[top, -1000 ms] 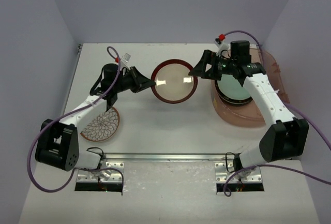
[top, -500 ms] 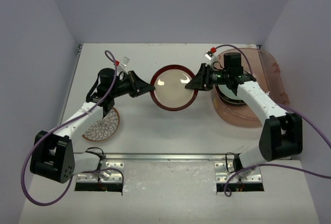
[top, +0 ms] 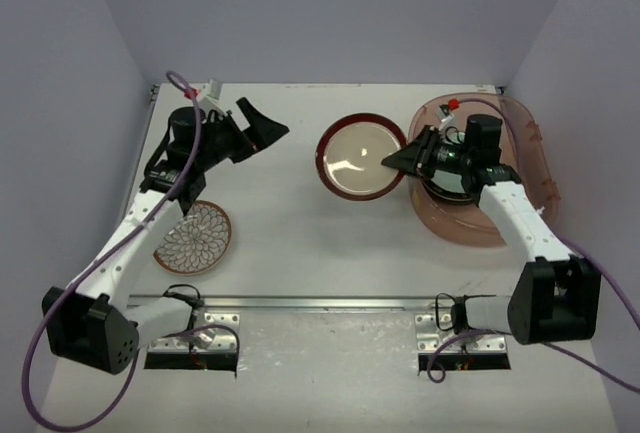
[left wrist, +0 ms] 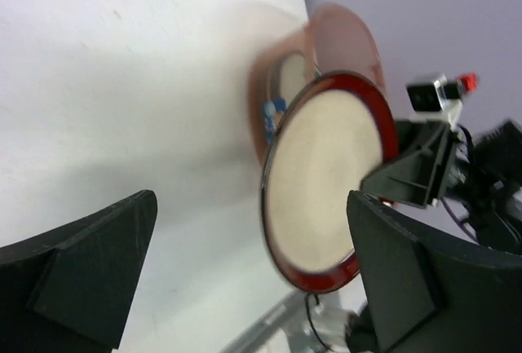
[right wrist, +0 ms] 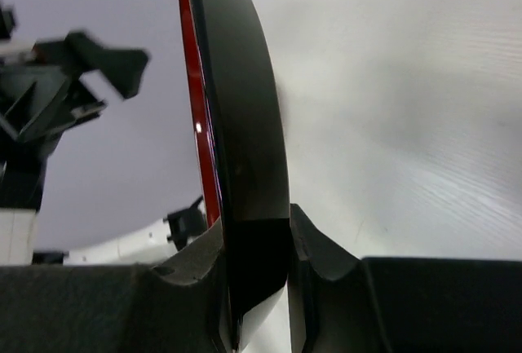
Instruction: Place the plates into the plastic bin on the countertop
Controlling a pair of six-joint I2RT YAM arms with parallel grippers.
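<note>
The maroon-rimmed plate (top: 362, 156) hangs tilted over the white countertop (top: 290, 213), just left of the plastic bin (top: 520, 133). My right gripper (top: 405, 158) is shut on that plate's right rim. In the right wrist view the plate (right wrist: 241, 125) stands edge-on between the fingers of my right gripper (right wrist: 257, 271). My left gripper (top: 265, 131) is open at the back left, well clear of the plate. In the left wrist view the plate (left wrist: 326, 174) shows beyond the left gripper (left wrist: 253, 239), which holds nothing. A stack of plates (top: 450, 181) lies in the bin. A brown-white petal plate (top: 194, 237) rests flat at the near left.
The bin (left wrist: 342, 35) sits at the table's back right, close to the right wall. A metal strip (top: 320, 302) runs along the front edge by the arm bases. Grey walls close in the table on three sides.
My left gripper let go of the maroon-rimmed plate and drew back up and to the left. The right gripper closed on the plate's right rim and carried it right, toward the bin.
</note>
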